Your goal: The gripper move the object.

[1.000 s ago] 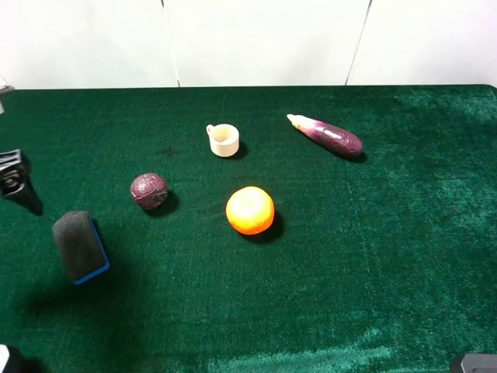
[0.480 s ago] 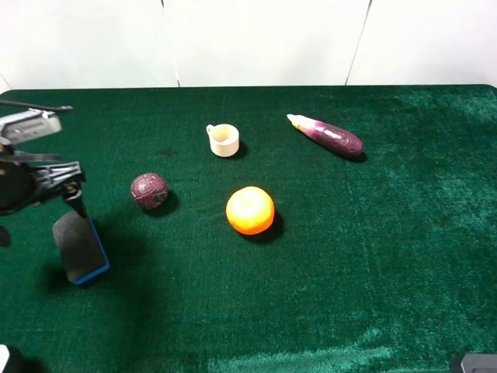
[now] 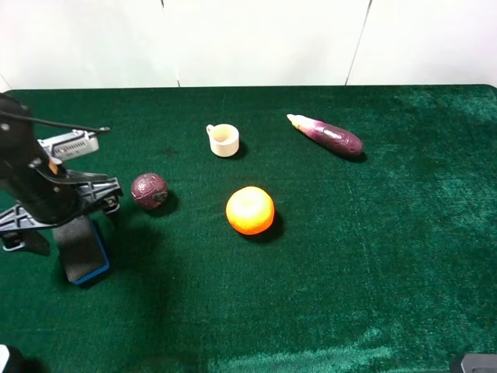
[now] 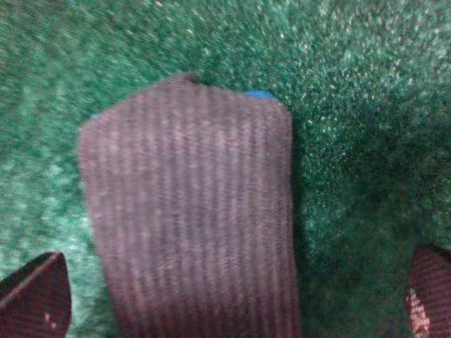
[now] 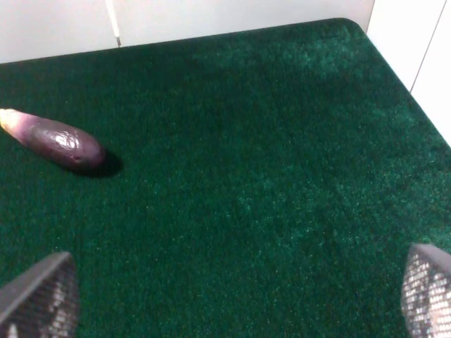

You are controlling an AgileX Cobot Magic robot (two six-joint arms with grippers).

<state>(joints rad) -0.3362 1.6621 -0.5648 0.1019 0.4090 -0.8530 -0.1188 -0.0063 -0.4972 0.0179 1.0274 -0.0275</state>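
Exterior high view: at the table's left, the black clamp-like left gripper (image 3: pixel 66 221) hangs over the rectangular block with dark grey felt top and blue base (image 3: pixel 85 252). It hides the block's far end.

Left wrist view: the blurred picture shows the block lying on the green felt table (image 4: pixel 366 141) between two widely parted fingertips (image 4: pixel 32 296). Neither touches it. One end runs out of frame, and only slivers of blue show.

Right wrist view: the right gripper (image 5: pixel 232 296) is spread wide, only its tips showing. A purple eggplant (image 5: pixel 56 144) lies well apart.
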